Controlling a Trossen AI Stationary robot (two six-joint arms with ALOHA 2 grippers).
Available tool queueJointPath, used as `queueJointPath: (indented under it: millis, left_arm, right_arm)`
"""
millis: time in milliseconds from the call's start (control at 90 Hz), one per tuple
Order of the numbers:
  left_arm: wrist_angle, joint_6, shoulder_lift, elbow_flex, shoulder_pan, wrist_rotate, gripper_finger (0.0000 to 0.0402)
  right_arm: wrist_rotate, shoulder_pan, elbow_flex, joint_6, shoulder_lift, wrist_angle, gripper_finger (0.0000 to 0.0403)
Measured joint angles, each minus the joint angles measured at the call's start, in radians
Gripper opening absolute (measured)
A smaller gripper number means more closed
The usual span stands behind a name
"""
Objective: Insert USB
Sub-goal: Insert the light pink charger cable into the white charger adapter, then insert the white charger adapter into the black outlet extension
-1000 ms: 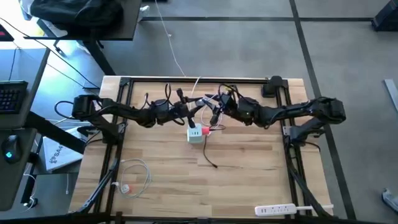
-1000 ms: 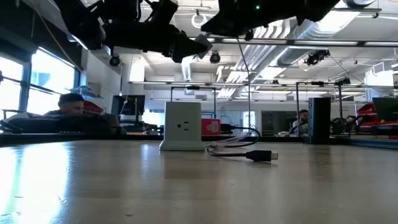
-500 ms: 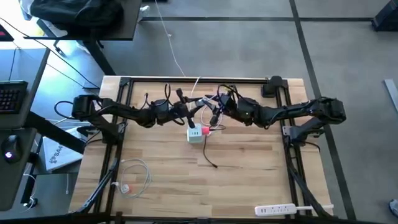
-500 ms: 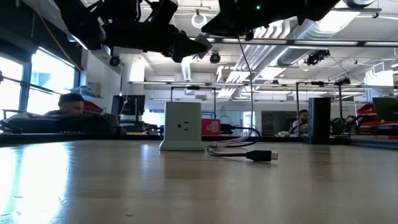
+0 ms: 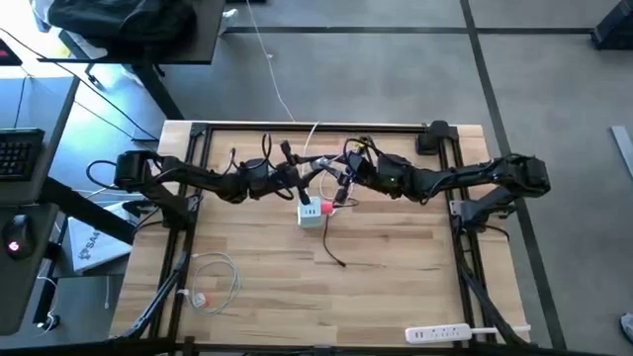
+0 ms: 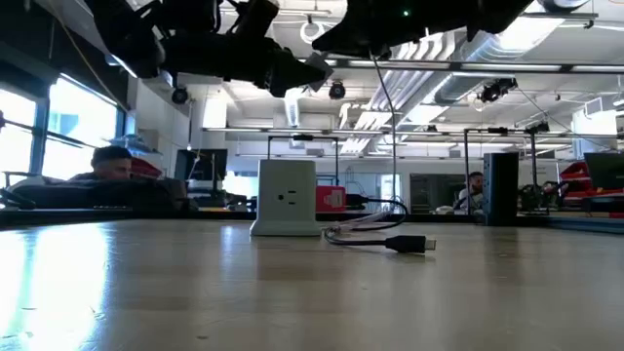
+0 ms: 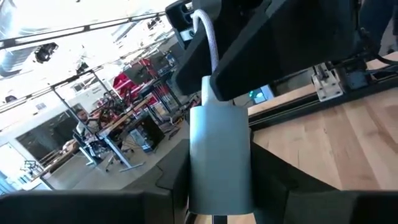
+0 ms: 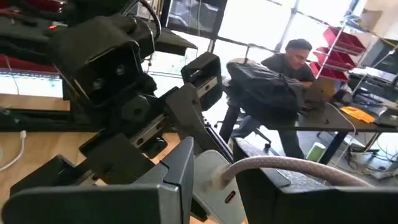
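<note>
Low view: charger cube (image 6: 286,198) before USB (image 6: 331,199).

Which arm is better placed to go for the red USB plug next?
Likely the right. The right gripper hangs nearest the USB, which lies at the white charger cube's right side. The left gripper is shut on a silvery-blue plug, so it is occupied.

A pale wooden table (image 5: 396,267) is carrying a white charger cube (image 5: 312,215) standing near its middle, a red-pink USB (image 5: 327,208) touching its side (thin black cable trailing toward the front), a coiled white cable (image 5: 210,277) front-left, and a white power strip (image 5: 438,334) lying front-right.
</note>
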Motion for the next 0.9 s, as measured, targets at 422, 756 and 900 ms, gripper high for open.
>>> queueJointPath:
  millis: [422,756,900]
  left_arm:
    - [0.0,-0.022,0.0,0.0,0.008,0.052,0.0103]
    - [-0.012,-0.029,0.0,0.0,0.009,0.056,0.0104]
    - [-0.022,-0.028,0.0,0.0,0.009,0.055,0.0104]
  right_arm:
    - [-0.007,-0.007,0.0,-0.003,0.0,-0.005,0.0079]
    - [-0.002,-0.007,0.0,-0.003,0.0,-0.01,0.0078]
    - [0.012,-0.007,0.0,0.007,0.001,-0.003,0.0078]
